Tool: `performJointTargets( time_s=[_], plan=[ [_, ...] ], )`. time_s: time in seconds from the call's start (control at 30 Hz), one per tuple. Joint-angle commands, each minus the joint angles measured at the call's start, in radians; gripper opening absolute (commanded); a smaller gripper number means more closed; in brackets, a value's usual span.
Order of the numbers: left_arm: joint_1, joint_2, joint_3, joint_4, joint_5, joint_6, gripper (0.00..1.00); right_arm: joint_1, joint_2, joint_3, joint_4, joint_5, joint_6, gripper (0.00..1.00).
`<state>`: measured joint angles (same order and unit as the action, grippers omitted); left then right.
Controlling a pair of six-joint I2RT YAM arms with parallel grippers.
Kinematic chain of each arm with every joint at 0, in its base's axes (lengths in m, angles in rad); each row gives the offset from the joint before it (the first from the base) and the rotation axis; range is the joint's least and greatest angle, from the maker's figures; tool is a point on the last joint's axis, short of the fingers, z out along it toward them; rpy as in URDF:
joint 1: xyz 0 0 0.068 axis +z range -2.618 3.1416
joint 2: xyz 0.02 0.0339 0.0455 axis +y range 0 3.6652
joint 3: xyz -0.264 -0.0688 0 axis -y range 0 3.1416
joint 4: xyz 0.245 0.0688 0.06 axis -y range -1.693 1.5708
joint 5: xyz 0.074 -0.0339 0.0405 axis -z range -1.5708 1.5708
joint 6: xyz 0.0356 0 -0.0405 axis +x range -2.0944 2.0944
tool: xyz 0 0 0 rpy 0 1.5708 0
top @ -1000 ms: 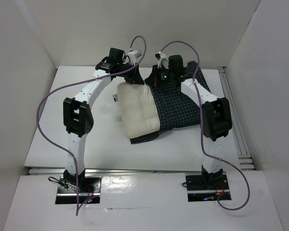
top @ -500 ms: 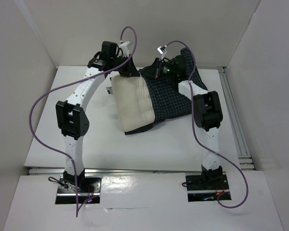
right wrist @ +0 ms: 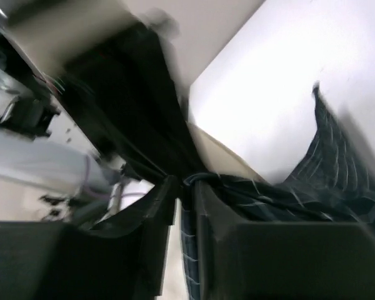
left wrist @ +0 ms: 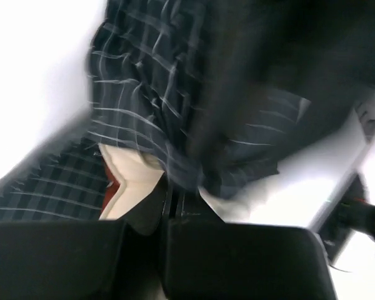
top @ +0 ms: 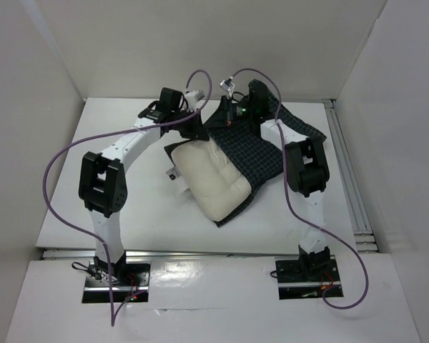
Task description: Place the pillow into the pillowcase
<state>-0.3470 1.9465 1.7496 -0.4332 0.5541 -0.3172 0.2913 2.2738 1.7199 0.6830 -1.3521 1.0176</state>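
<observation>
Left gripper (left wrist: 167,200): clenched on pillowcase (top: 264,153) mouth edge, with pillow (top: 214,182) corner just beside.
Right gripper (right wrist: 186,187): jaws narrow, checked cloth between; clamped or slack, cannot tell (blur).
Pillow: at pillowcase's left side, on lower layer, mostly uncovered.
Judged: entry begun; most of sleeving left.

White bench (top: 93,186), flat and matte, enclosed by three plain white walls: back (top: 200,43), left (top: 21,128) and right (top: 400,128). Metal rail (top: 350,186) along the right edge of the bench; a second rail (top: 200,251) along the near edge. Glossy white board (top: 214,300) in front, reflecting light.
</observation>
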Motion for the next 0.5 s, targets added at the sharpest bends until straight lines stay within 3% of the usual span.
performJointTargets(
  time_s=[0.0, 0.03, 0.07, 0.1, 0.13, 0.17, 0.23, 0.47],
  plan=[
    [-0.049, 0.065, -0.048, 0.225, -0.085, -0.008, 0.0, 0.196, -0.252, 0.128, -0.837, 0.28, -0.667, 0.36],
    [-0.049, 0.065, -0.048, 0.197, -0.097, -0.008, 0.0, 0.206, -0.278, 0.129, -0.89, 0.5, -0.721, 0.47],
    [-0.049, 0.075, -0.026, 0.171, -0.12, -0.008, 0.25, 0.206, -0.292, 0.107, -0.911, 0.551, -0.74, 0.61],
    [-0.049, 0.075, -0.015, 0.122, -0.131, -0.008, 0.48, 0.191, -0.324, 0.086, -0.921, 0.603, -0.74, 0.81],
    [-0.049, 0.075, -0.015, 0.113, -0.144, -0.008, 0.88, 0.181, -0.336, 0.063, -0.921, 0.616, -0.74, 0.88],
    [-0.049, 0.075, -0.024, 0.113, -0.154, 0.001, 1.0, 0.168, -0.35, 0.029, -0.921, 0.629, -0.74, 0.92],
    [-0.049, 0.049, -0.045, 0.113, -0.192, 0.001, 1.0, 0.167, -0.385, 0.02, -0.976, 0.703, -0.763, 1.0],
    [-0.049, -0.088, -0.142, 0.099, -0.236, 0.03, 1.0, 0.167, -0.545, -0.1, -1.148, 0.951, -0.875, 1.0]
  ],
)
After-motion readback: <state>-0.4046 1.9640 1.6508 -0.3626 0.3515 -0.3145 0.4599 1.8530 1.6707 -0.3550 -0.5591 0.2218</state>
